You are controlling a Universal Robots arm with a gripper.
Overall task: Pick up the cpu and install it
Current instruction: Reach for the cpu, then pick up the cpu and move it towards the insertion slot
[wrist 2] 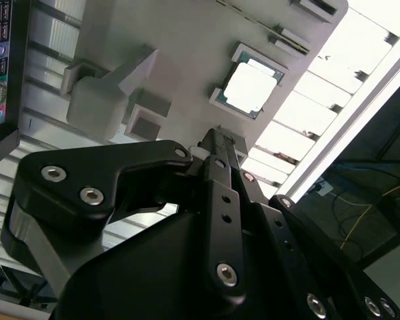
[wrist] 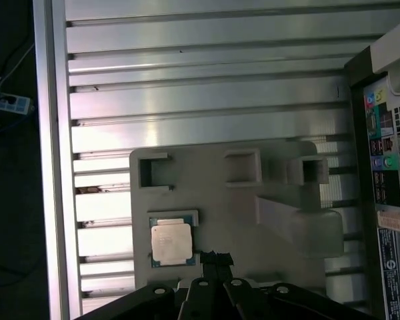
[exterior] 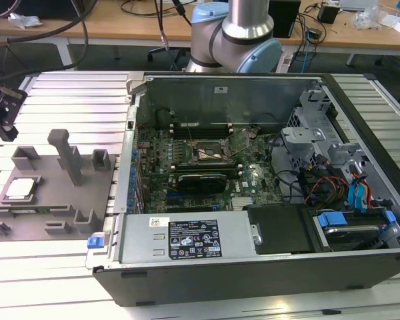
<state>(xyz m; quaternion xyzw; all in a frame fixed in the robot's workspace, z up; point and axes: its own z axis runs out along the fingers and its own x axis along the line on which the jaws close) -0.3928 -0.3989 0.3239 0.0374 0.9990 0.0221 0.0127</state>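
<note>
The cpu [exterior: 21,189] is a small square chip with a pale metal top. It lies flat in a recess of the grey fixture plate [exterior: 53,200] at the exterior view's left, and appears in both wrist views [wrist 2: 251,89] [wrist: 171,241]. My black gripper [exterior: 3,112] hangs above the far left of the table, apart from the chip. In the wrist views its fingertips [wrist 2: 217,141] [wrist: 214,257] are pressed together with nothing between them, over the plate just beside the cpu. The motherboard socket [exterior: 212,151] sits inside the open computer case with its frame raised.
The open computer case [exterior: 253,267] fills the middle and the exterior view's right, with a black expansion card [exterior: 201,180] and cables inside. Upright grey posts [exterior: 68,155] stand on the fixture plate near the chip. The ribbed aluminium table [exterior: 47,280] surrounds the plate.
</note>
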